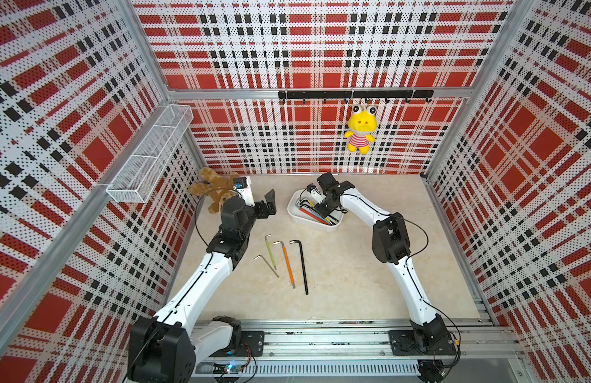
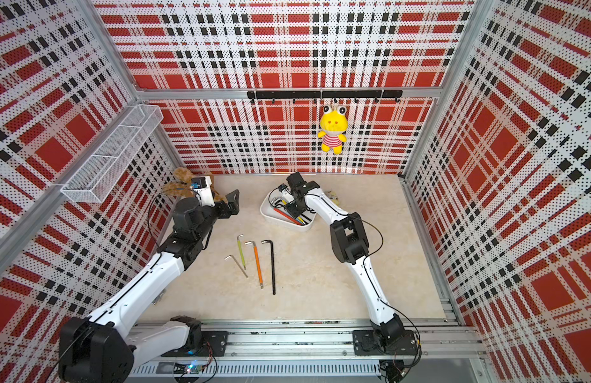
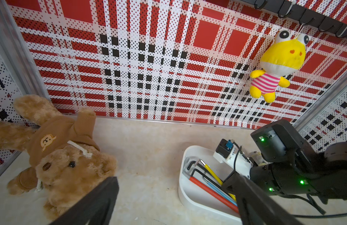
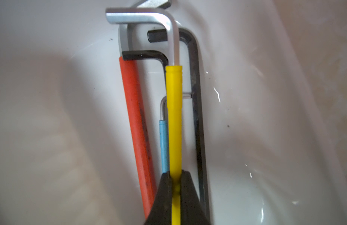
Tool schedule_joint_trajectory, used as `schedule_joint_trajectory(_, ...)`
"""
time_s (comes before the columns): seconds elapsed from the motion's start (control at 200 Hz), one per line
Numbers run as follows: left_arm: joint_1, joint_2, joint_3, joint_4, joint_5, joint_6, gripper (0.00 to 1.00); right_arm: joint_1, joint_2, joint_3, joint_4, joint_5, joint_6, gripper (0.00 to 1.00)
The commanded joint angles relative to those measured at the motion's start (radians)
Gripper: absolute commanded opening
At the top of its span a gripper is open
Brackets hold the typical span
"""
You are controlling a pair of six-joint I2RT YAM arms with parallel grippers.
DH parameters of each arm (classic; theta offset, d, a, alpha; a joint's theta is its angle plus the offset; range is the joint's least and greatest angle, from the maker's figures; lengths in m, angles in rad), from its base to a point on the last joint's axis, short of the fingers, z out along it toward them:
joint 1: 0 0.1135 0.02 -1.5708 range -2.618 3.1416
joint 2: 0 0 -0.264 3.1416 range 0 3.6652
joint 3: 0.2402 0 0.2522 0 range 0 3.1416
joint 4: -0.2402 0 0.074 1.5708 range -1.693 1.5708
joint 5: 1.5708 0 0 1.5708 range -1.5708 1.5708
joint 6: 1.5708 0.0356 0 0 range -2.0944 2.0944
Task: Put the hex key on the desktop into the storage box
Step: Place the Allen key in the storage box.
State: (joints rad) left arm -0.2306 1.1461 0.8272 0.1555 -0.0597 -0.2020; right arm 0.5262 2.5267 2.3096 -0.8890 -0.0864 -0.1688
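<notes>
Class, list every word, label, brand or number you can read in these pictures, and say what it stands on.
No text can be read anywhere.
Patch on the teddy bear hoodie: a drawn bear face, no letters.
Small white mark on the left arm elbow: too small to read.

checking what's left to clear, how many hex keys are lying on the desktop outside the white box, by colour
bare silver L-shaped metal hex key: 1
L-shaped hex key with green sleeve: 1
L-shaped hex key with orange sleeve: 1
long black L-shaped metal hex key: 1
total on the cream desktop: 4
</notes>
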Motion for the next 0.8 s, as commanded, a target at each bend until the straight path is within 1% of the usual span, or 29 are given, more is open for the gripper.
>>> schedule_joint_trajectory(0.0, 0.005, 0.004, 0.021, 0.004, 0.009, 0.003, 0.99, -0.003, 0.021, 0.014, 0.007, 0.007, 0.024, 0.12)
schedule_joint_trajectory(0.13, 0.005, 0.004, 0.021, 0.004, 0.009, 0.003, 0.99, -0.003, -0.001, 0.013, 0.009, 0.008, 0.035, 0.2)
schedule_joint_trajectory(0.21, 0.004, 0.006, 0.023, 0.004, 0.011, 0.003, 0.99, -0.003, -0.015, 0.012, 0.012, 0.014, 0.035, 0.27)
schedule_joint_trajectory(0.286, 0.003, 0.006, 0.022, 0.003, 0.012, 0.003, 0.99, -0.003, -0.029, 0.013, 0.012, 0.023, 0.034, 0.37)
schedule_joint_trajectory(0.401, 0.004, 0.003, 0.021, 0.004, 0.009, 0.003, 0.99, 0.004, -0.077, 0.011, 0.007, 0.063, 0.034, 0.39)
schedule_joint_trajectory(0.476, 0.004, 0.004, 0.022, 0.004, 0.009, 0.002, 0.99, 0.018, -0.149, -0.017, 0.021, 0.088, 0.035, 0.41)
schedule_joint_trajectory(0.576, 0.004, 0.009, 0.025, 0.004, 0.014, 0.001, 0.99, 0.039, -0.278, -0.096, 0.058, 0.105, 0.06, 0.48)
schedule_joint_trajectory(0.737, 0.002, 0.003, 0.023, 0.003, 0.008, 0.001, 0.99, 0.086, -0.496, -0.309, 0.141, 0.067, 0.162, 0.54)
schedule_joint_trajectory(0.797, 0.003, 0.001, 0.02, 0.003, 0.002, -0.007, 0.99, 0.124, -0.562, -0.391, 0.164, 0.11, 0.216, 0.56)
